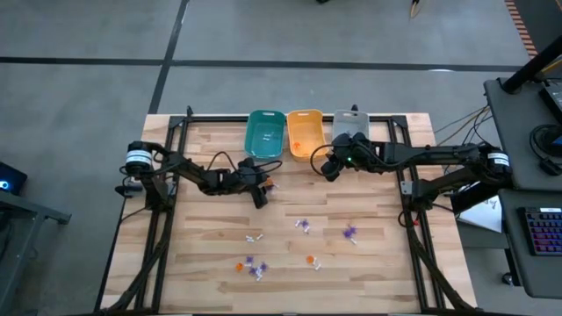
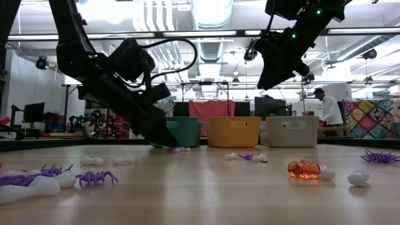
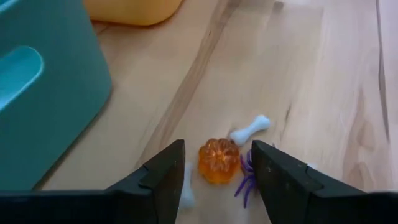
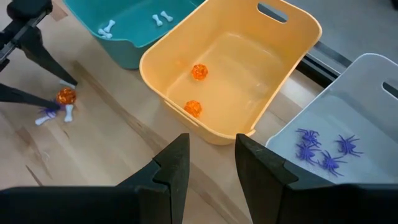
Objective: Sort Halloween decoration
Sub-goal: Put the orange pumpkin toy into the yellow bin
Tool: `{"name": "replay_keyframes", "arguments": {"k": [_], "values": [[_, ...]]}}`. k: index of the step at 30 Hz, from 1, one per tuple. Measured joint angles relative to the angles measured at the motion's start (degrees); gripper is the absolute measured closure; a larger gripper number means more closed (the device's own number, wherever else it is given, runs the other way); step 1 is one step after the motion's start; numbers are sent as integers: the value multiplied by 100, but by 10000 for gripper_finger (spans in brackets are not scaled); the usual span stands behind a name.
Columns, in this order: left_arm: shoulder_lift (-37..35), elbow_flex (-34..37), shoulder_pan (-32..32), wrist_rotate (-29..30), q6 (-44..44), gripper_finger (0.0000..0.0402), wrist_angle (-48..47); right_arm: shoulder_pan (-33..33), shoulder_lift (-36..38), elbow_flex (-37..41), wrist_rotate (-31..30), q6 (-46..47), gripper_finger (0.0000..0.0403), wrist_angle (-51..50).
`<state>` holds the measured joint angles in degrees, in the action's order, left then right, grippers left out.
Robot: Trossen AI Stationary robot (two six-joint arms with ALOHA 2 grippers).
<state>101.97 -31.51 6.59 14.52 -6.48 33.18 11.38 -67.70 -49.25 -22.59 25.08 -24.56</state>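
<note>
**Left gripper straddling pumpkin, not yet clamped**

Small translucent orange plastic pumpkin (image 3: 218, 160) sits on the wooden table (image 3: 311, 74) directly between the left gripper's (image 3: 217, 169) parted fingers, gaps both sides; roundish, no long axis. Purple spider (image 3: 246, 180) touches it by one finger; white bone (image 3: 250, 130) just beyond. Teal bin (image 3: 43, 87) close alongside. Right gripper (image 4: 211, 163), empty and parted, hovers just in front of the orange bin (image 4: 292, 43), farther off.

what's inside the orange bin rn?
Two orange pumpkins lie inside the orange bin. Its near inner wall is hidden behind the rim in the right wrist view.
</note>
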Motion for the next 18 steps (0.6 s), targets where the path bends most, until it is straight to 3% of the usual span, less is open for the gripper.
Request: {"name": "replay_keyframes", "arguments": {"k": [18], "values": [[-11,14,0,-135,-24,335,6,0,0,0,-2,2,282,0]]}}
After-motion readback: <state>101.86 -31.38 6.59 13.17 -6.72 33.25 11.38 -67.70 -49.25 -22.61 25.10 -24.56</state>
